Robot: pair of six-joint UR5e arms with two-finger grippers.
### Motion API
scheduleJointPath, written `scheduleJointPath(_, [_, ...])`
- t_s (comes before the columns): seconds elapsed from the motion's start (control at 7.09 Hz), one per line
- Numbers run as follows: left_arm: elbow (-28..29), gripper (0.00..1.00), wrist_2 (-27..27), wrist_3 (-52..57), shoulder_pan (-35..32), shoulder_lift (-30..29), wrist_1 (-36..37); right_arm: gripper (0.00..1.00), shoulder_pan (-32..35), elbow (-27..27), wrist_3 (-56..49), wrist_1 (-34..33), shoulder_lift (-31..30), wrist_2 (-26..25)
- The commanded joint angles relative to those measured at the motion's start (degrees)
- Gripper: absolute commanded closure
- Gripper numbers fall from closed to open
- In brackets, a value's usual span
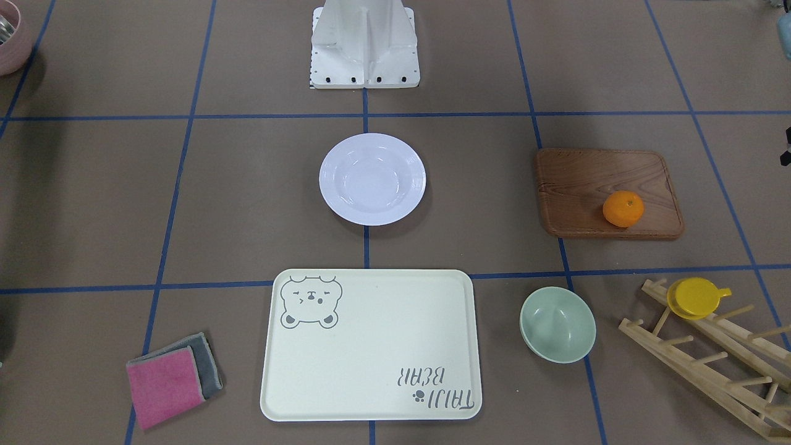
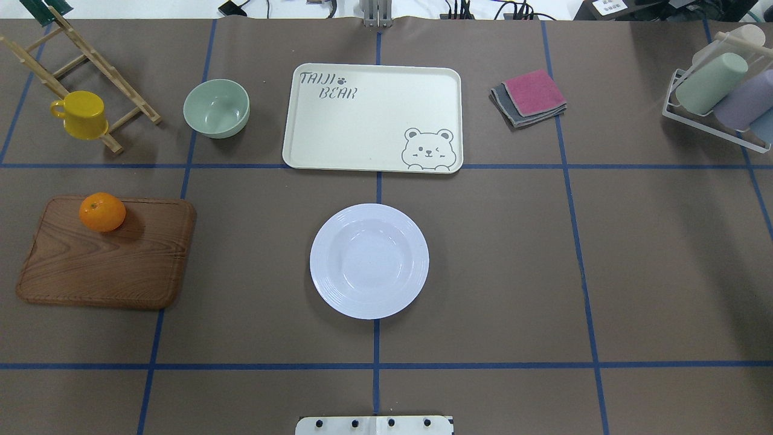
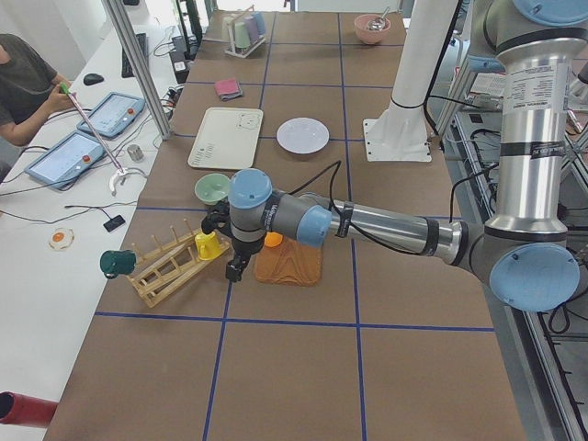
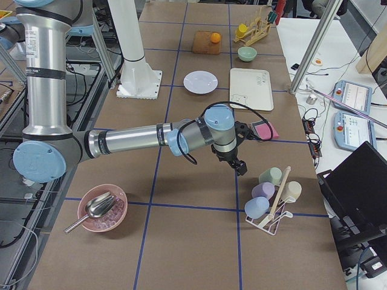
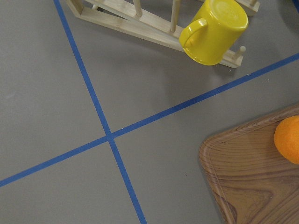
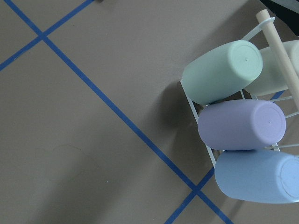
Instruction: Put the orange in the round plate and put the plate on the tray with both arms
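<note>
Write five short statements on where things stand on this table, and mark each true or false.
1. The orange lies on the brown wooden board. True.
2. The round plate already sits on the tray. False: it stands on the table, apart from the tray, between the tray and the robot's base.
3. The yellow cup hangs on the wooden rack. True.
4. The folded cloths lie on the tray. False: they lie on the table beside it.
5. The orange is inside the pale-green bowl. False: the bowl stands apart from the board, and no orange shows in it.
</note>
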Motion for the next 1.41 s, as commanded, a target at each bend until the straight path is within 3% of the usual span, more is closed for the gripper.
scheduleJointPath(0.0, [-1.7, 0.01, -0.8, 0.5, 0.0, -0.2, -0.8, 0.0, -0.1, 0.2, -0.1, 0.1, 0.0, 0.0])
scheduleJointPath(1.27, [-1.7, 0.01, -1.1, 0.6, -0.1, 0.1, -2.9, 0.01, -0.9, -1.2, 0.4, 0.1, -0.6, 1.0])
